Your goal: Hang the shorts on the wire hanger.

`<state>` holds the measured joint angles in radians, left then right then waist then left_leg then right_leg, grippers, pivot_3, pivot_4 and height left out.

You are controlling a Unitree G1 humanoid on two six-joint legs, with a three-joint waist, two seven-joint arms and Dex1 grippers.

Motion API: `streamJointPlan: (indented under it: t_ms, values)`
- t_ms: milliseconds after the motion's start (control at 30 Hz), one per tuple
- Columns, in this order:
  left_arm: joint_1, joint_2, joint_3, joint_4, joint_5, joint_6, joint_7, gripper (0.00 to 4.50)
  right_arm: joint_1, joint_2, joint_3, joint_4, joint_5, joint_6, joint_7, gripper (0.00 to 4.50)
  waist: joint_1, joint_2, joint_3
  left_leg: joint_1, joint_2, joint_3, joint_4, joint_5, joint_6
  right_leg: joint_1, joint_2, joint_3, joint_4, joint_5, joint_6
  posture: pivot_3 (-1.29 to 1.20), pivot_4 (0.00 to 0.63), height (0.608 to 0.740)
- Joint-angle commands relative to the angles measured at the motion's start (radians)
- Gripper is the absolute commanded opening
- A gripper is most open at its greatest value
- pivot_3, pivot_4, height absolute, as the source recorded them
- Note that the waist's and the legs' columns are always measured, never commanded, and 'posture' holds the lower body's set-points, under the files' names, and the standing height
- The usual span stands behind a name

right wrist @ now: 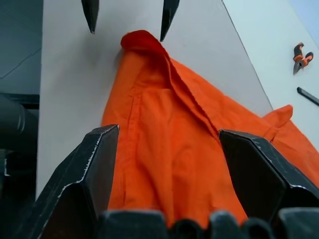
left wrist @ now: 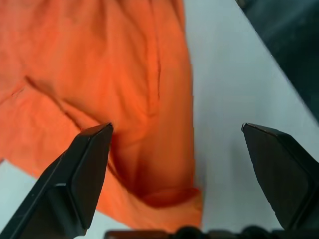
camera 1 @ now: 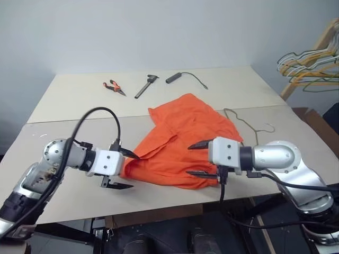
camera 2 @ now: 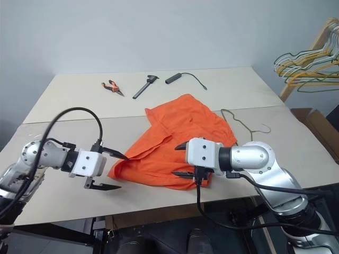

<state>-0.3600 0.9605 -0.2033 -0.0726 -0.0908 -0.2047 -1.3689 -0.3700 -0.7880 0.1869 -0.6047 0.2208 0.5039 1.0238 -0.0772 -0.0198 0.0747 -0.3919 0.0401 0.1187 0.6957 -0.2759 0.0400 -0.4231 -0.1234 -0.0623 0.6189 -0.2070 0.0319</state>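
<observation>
Shorts [camera 1: 183, 140] lie crumpled mid-desk [camera 1: 69, 95], partly covering the wire hanger [camera 1: 249, 125], whose hook pokes out to the right. Left gripper [camera 1: 123, 169] and right gripper [camera 1: 200, 159] flank the near edge, jaws spread, empty. Cloth looks light, limp, slippery; best pinched at a hem or the waistband

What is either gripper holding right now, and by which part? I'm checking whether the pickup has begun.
Nothing is held. The left gripper and right gripper are both open at the shorts, gripping no cloth.
</observation>
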Motion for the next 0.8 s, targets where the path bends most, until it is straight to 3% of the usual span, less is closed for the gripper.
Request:
streamJointPlan:
  t_ms: [33,467,633,800]
  values:
    - [-0.056,0.000,-0.040,0.066,0.070,-0.135,-0.025,4.50,-0.004,-0.015,-0.023,-0.039,0.014,0.007,-0.012,3.74,-0.004,0.000,0.000,0.000,0.000,0.000,0.000,0.000,0.000,0.000,0.000,0.000,0.000,0.000,0.000,-0.20,0.045,0.740]
    - [-0.114,-0.008,-0.116,0.232,0.276,-0.290,0.042,4.50,0.000,-0.025,-0.018,-0.042,0.005,0.004,-0.022,3.74,-0.022,0.000,0.000,-0.002,0.000,-0.003,0.003,-0.001,0.002,-0.001,0.000,0.000,0.002,0.000,0.001,-0.20,0.048,0.740]
    - [-0.110,-0.019,-0.115,0.242,0.296,-0.245,0.078,4.50,0.003,-0.031,-0.016,-0.044,0.005,0.001,-0.028,3.74,-0.022,0.000,0.000,0.000,0.001,-0.004,0.004,-0.001,0.002,0.000,0.000,0.000,0.005,0.000,0.001,-0.20,0.045,0.740]
    - [-0.113,-0.011,-0.119,0.234,0.313,-0.238,0.085,2.98,0.004,-0.042,-0.018,-0.042,0.001,-0.002,-0.026,3.78,-0.022,0.000,0.000,0.000,0.004,-0.004,0.007,-0.001,0.002,0.000,0.000,0.000,0.008,0.000,0.001,-0.21,0.044,0.740]
